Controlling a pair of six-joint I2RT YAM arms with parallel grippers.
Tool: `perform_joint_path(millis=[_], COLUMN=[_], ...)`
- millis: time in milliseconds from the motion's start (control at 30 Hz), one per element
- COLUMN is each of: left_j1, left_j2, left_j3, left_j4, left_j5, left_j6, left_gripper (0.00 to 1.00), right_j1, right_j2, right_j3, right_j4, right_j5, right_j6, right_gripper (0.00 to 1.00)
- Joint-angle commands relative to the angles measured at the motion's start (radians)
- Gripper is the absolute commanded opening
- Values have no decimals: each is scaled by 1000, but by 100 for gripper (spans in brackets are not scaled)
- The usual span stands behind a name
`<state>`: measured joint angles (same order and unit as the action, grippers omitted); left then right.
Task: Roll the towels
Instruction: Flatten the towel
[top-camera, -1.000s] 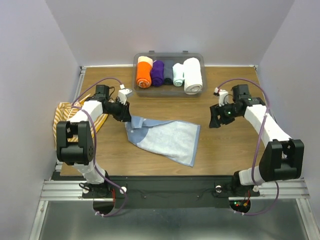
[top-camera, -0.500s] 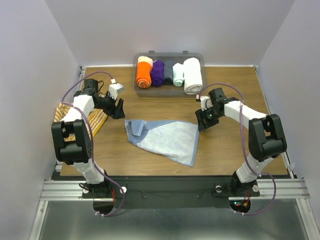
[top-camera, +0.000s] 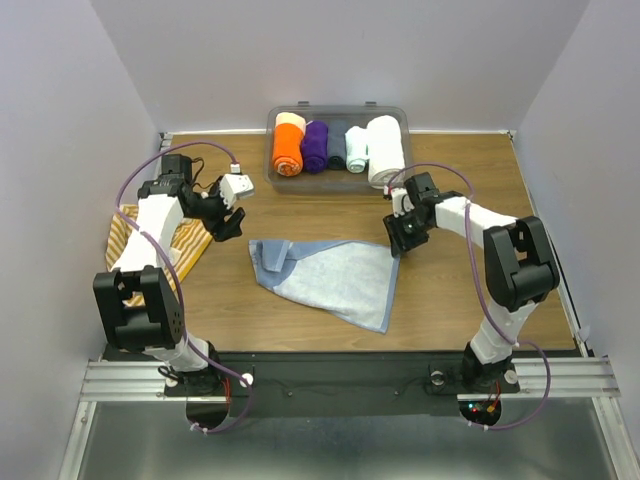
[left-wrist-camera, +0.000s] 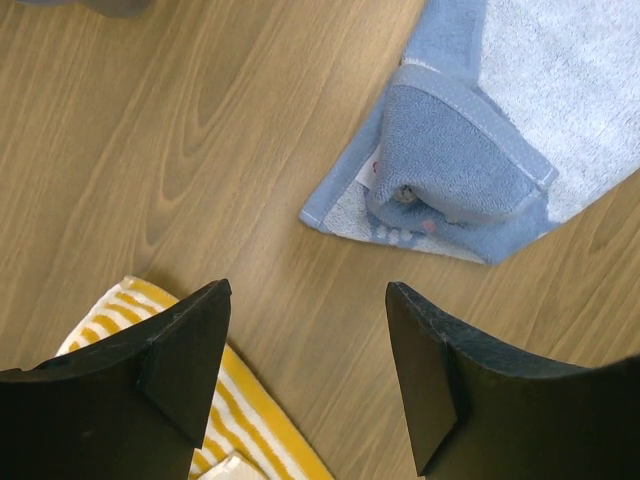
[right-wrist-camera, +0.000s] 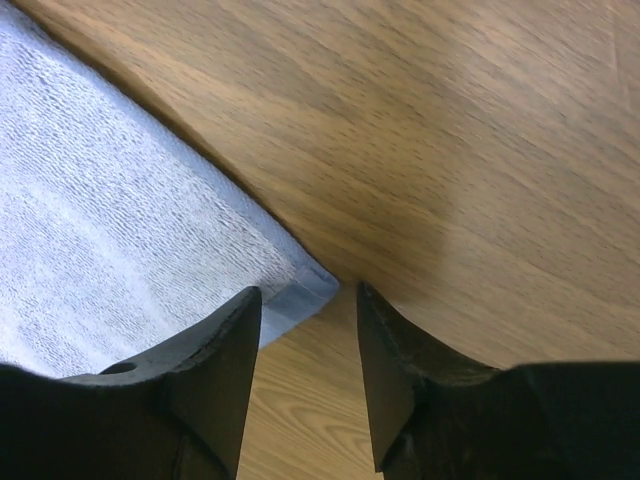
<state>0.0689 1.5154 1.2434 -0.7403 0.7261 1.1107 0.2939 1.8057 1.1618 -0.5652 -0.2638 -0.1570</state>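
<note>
Your right hand (right-wrist-camera: 307, 292), fingers apart, straddles the pale blue towel's (top-camera: 330, 280) far corner on the worktop (top-camera: 460, 290), likely to pin it. Your left hand (left-wrist-camera: 305, 295) hangs apart and empty near its folded end.

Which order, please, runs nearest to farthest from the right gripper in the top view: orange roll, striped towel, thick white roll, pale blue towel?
From the right gripper:
1. pale blue towel, corner at the fingertips
2. thick white roll, right end of the bin
3. orange roll, bin's left end
4. striped towel, far left side
</note>
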Motion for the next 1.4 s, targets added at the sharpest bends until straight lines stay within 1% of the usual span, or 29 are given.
perform_joint_path(millis=[0,67,100,167,200,233,267,300,400,433,533,567,600,633,667,767,867,1133,1233,1267,1300,1333,1367], left_j1=[-12,-24,-47,-66,-130,-156,-185,-249,-343,-407,-503,-547,-567,-592,-606,-647,-676,-696,-699,-699,-699,-693,-692], left_j2=[-72,-78,-83,-107,-127,-141,-153,-182,-250,-264,-294,-299,-310,-311,-305,-258,-187,-48,8,34,43,60,66], left_j3=[-10,-7,-9,-30,-42,-59,-76,-117,-208,-228,-297,-314,-347,-361,-381,-369,-319,-228,-208,-199,-191,-171,-161], left_j4=[-27,-51,-66,-83,-94,-96,-96,-94,-56,-48,-24,-19,-5,2,2,-5,-25,-7,-10,-7,-7,-11,-14], left_j5=[-7,-20,-51,-95,-137,-161,-187,-236,-309,-324,-401,-418,-453,-470,-503,-542,-553,-597,-642,-668,-672,-671,-665], left_j6=[78,128,194,247,321,349,386,458,547,593,647,697,722,785,813,868,868,893,884,874,861,841,838], left_gripper=[74,74,74,75,75,75,75,75,75,75,75,74,74,74,74,74,74,73,62,51,46,37,33], right_j1=[53,59,59,59,59,59,59,60,57,59,59,60,59,59,59,59,59,57,57,54,51,50,47], right_j2=[18,20,21,18,17,14,12,9,-2,-6,-22,-25,-26,-25,-23,-25,-28,-25,-29,-37,-40,-46,-48], right_j3=[6,-16,-22,-31,-31,-28,-25,-22,-10,-5,-2,-2,-2,-2,-1,4,6,6,1,-2,-5,-7,-8], right_j4=[39,39,39,37,37,36,34,31,27,25,19,18,16,14,14,8,4,1,-1,-1,-1,-2,-2], right_j5=[9,8,8,6,3,-9,-12,-17,-28,-29,-49,-57,-61,-66,-68,-75,-77,-83,-75,-74,-74,-77,-75], right_j6=[7,7,4,1,2,4,7,10,11,13,19,19,20,20,19,22,22,17,16,17,17,16,14], right_gripper=[48,41,38,28,19,6,1,1,1,1,1,1,1,0,1,1,1,1,0,0,1,1,1])
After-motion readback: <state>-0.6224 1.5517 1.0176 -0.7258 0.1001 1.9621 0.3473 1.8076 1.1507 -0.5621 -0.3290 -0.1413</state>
